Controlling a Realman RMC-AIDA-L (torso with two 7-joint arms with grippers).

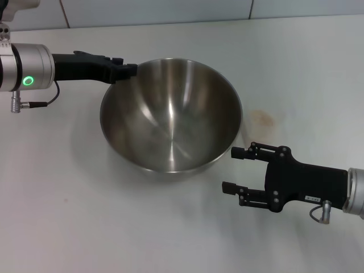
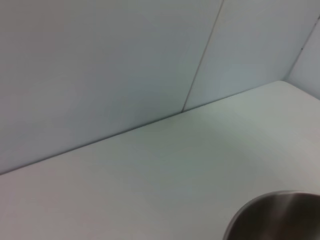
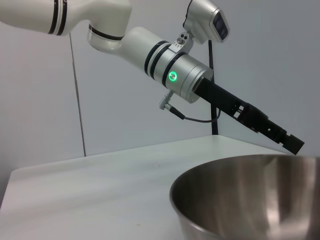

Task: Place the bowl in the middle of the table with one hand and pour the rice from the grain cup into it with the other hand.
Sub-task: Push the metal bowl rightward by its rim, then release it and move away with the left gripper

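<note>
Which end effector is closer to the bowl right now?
Left. The left end effector is at the bowl rim on its far-left side; the right end effector hangs open just off the bowl's near-right side.

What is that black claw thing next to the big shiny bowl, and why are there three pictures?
The claws are a robot's hands, each called a tool. The robot has two arms and three cameras: one on its head and one on each wrist, so you get three pictures of the same moment.

The head picture looks down on a white table. On it sits a big steel bowl, and it is empty. The left tool is at the bowl's far rim on the robot's left side and is just above it. The right tool is beside the bowl with its two fingers apart, holding nothing.

The left wrist picture shows mostly table and wall, with a bit of the bowl in the corner. The right wrist picture looks across the bowl at the other arm. No cup or rice shows in any picture.
</note>
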